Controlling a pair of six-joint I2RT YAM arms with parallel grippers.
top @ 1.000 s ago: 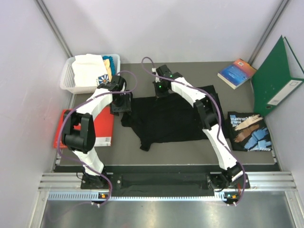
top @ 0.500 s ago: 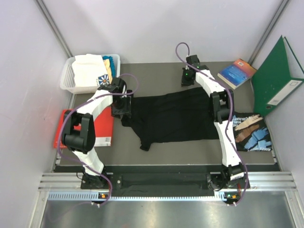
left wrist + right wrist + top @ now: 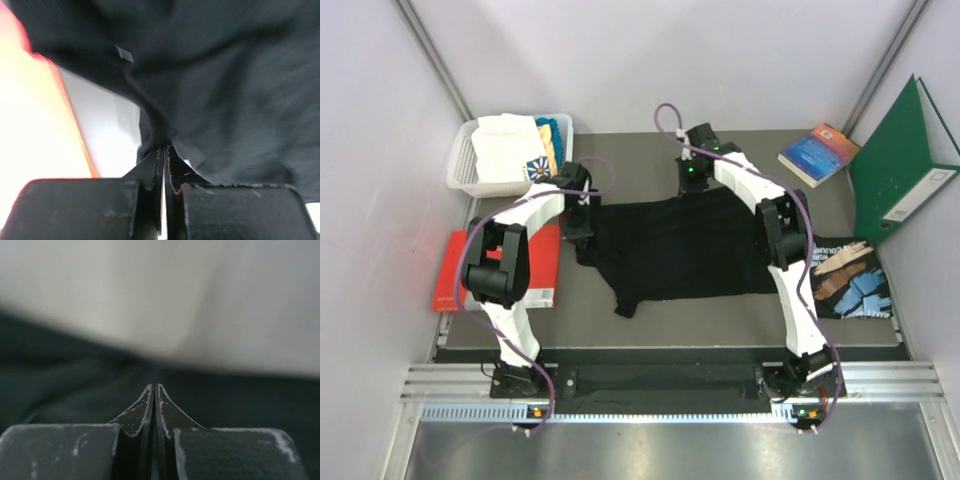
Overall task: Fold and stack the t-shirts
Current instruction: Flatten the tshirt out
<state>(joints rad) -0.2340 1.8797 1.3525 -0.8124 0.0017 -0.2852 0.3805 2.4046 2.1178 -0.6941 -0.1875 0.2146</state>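
The right arm has swung back toward the left along the far edge of the black t-shirt (image 3: 680, 250) since half a second ago. The left gripper (image 3: 582, 224), apart then, has closed at the shirt's upper-left corner.

In the overhead view the shirt lies spread but rumpled across the middle of the table (image 3: 630, 150), its lower-left part trailing to a point. The left gripper sits at the shirt's left edge, just beside the red book (image 3: 546, 272). The right gripper (image 3: 691, 182) sits at the top edge, a little right of the frame's centre. With one gripper at the left end of that edge and the other partway along it, the arms seem placed to draw the cloth flat before folding. The other shirts (image 3: 505, 140), pale with a little teal, wait in the white basket (image 3: 460, 165) at upper left.

In the left wrist view the left gripper (image 3: 164, 150) has its jaws together on a tuck of the black t-shirt (image 3: 225, 90), which rises from the tips and fills the upper right. The red book (image 3: 45, 125) glares overexposed at left, with pale table (image 3: 112, 125) between.

In the right wrist view the right gripper (image 3: 155, 390) is pressed fully together. The black t-shirt (image 3: 60, 375) lies blurred just behind the tips, and I cannot tell whether any of it is caught.
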